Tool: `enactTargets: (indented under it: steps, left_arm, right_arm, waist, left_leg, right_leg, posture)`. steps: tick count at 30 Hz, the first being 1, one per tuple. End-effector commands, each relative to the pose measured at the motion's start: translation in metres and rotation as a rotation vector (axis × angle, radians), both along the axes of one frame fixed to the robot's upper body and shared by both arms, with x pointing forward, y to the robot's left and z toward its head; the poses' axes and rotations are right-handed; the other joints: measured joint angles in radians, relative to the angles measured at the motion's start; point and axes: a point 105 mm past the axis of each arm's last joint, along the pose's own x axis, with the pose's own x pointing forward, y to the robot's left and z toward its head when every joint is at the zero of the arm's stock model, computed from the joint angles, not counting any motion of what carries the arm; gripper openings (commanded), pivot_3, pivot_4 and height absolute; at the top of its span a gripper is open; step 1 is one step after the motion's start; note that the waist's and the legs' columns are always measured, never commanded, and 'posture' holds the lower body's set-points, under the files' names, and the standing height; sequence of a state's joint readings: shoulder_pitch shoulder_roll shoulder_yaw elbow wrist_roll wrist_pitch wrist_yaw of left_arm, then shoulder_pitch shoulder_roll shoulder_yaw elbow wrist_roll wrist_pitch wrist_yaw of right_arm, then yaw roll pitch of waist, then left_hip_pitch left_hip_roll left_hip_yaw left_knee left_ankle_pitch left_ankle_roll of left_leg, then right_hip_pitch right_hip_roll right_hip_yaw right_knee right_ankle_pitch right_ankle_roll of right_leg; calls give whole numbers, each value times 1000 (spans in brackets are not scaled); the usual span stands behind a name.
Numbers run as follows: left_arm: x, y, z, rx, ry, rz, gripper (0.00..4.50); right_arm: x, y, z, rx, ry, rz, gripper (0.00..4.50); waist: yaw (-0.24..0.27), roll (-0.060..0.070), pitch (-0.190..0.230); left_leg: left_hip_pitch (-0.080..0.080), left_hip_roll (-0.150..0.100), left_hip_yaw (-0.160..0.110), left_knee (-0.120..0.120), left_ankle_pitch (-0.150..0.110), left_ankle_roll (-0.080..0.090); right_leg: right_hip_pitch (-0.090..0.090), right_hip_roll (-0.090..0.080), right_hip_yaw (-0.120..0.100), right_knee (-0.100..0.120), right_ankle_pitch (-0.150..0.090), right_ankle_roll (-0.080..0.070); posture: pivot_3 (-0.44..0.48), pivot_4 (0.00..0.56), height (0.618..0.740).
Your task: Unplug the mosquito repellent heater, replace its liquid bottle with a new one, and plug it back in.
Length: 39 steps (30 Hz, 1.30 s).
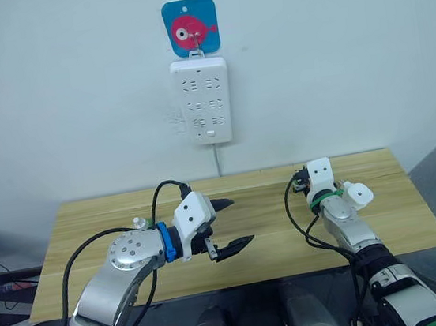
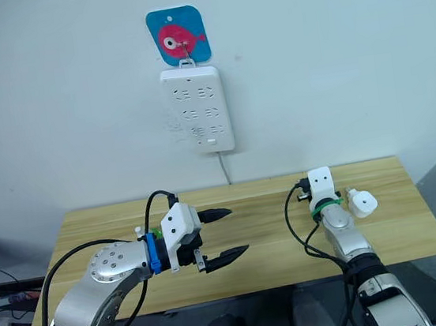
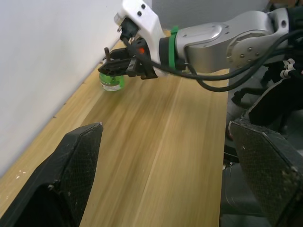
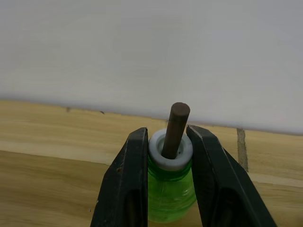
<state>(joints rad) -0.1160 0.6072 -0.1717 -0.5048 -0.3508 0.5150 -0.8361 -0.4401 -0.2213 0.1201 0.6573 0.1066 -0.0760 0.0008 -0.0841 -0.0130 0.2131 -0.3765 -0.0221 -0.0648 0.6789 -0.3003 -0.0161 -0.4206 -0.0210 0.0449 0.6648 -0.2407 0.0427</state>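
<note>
Right wrist view: the right gripper [image 4: 168,135] is clenched on a green liquid bottle [image 4: 170,191], its two black fingers pinching the neck just under the white collar, from which a dark wick [image 4: 176,124] stands up. The bottle sits low over the wooden table [image 1: 274,232], near its back edge by the wall.

The left gripper [image 1: 241,220] hovers above the middle of the table with its claw released and nothing in it. On the wall, the white power strip [image 1: 202,101] hangs from a fish-pattern hook [image 1: 190,26] with no plug in its sockets.

A white rounded piece, apparently the mosquito repellent heater [image 1: 357,193], shows just beside the right wrist; whether it rests on the table cannot be told.

The risks lie in the grip and the neighbours. The pinch is narrow and high on a smooth neck, so a quick lift or tilt could let the bottle swing or slip. The exposed wick could bend against the wall, and a sweep of the right arm might knock the heater toward the table's edge.
</note>
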Motion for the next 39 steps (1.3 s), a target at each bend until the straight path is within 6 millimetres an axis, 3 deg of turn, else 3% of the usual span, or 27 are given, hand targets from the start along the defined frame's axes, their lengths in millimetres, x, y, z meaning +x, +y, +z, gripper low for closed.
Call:
enactTargets:
  steps: [1, 6, 10, 15, 18, 21, 24, 30, 39]
  left_arm:
    - [-4, -6, 8, -14, -32, -27, 4500]
    - [-3, -7, 7, -25, -27, -17, 4500]
    - [1, -3, 9, -51, -63, 34, 4500]
    - [8, 26, 2, -81, -67, 208, 4500]
    - [17, 68, -2, -164, -108, 482, 4500]
    - [15, 106, -21, -141, -106, 695, 4500]
    - [-2, 140, -54, -103, 6, 891, 4500]
    - [-27, 165, -91, -64, 137, 1033, 4500]
    - [6, 180, -108, -45, 151, 1071, 4500]
  right_arm:
    - [2, -6, 2, 9, -27, -23, 1206]
    - [-1, -7, 3, 57, -42, -45, 2902]
    - [-8, -9, 25, 88, -127, -58, 4197]
    - [-44, 5, 65, 108, -205, 92, 4197]
    - [-81, 34, 81, 54, -165, 370, 4197]
    - [-107, 52, 87, -22, -107, 582, 4197]
    - [-125, 66, 93, -86, -39, 769, 4197]
    - [-135, 81, 101, -126, 45, 937, 4197]
    - [-139, 94, 106, -148, 109, 996, 4197]
  waist:
    - [1, 0, 0]
    - [0, 1, 2]
    - [0, 1, 3]
    - [0, 4, 5]
    - [0, 5, 5]
    - [-1, 3, 7]
    - [-1, 2, 9]
    - [10, -7, 13]
    - [46, -10, 16]
  left_leg:
    - [0, 0, 0, 0, 0, 0]
    - [0, 0, 0, 0, 0, 0]
    - [0, 0, -1, 0, 0, 0]
    - [-3, 1, -4, -1, 0, 0]
    - [-2, 1, -4, -1, 0, 0]
    - [-2, 1, -5, -1, 0, 0]
    - [-1, 1, -4, 0, 0, 0]
    - [-1, 1, -5, 1, 1, -1]
    - [-4, 0, -9, 0, 1, -1]
  right_leg:
    - [0, 0, 0, 0, 0, 0]
    - [0, -1, 0, 0, 0, 0]
    - [0, -1, 1, 0, 0, 0]
    - [-1, -2, 0, -1, 0, 0]
    - [-1, -2, 0, -2, 0, 0]
    - [0, -2, -1, -2, -1, 0]
    - [1, -2, -1, -3, -3, 3]
    - [2, -2, -2, -4, -4, 5]
    - [1, -3, -6, -5, -1, 0]
  posture:
    - [-46, 230, 740]
    - [-60, 238, 740]
    - [-76, 239, 740]
    - [-83, 242, 740]
    - [-92, 238, 740]
    - [-96, 243, 740]
    - [-93, 241, 740]
    - [-50, 237, 740]
    - [-38, 243, 740]
